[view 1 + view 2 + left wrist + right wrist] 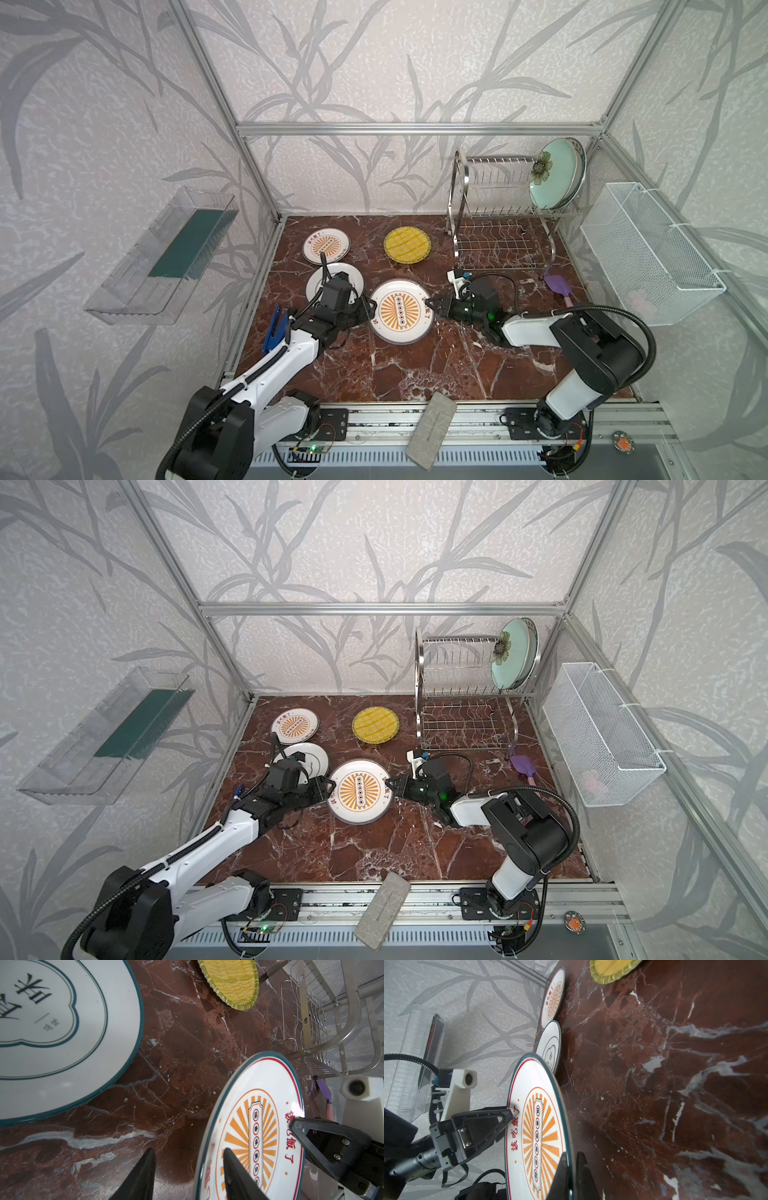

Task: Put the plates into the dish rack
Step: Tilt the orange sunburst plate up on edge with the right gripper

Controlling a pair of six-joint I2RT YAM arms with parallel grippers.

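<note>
The large sunburst plate [401,311] is showing face up over the middle of the worktop [415,365], well apart from the dish rack [459,187] standing at its 1 o'clock in both top views. The right jaws are pinching its 3 o'clock rim, closed tight on it. The left jaws are straddling the 9 o'clock rim, standing about half open (whether they are touching it, I cannot tell).

The yellow plate [407,245] is lying at 12 o'clock. The teal-rimmed plate [62,1053] is lying at 9, partly under the left wrist, and the smaller sunburst plate [326,246] at 10. A purple spatula [557,284] is lying at 3, near the rack's foot. The mint plate [555,174] is standing in the rack's upper tier at its right end, with another plate's rim [582,166] just behind it.
</note>
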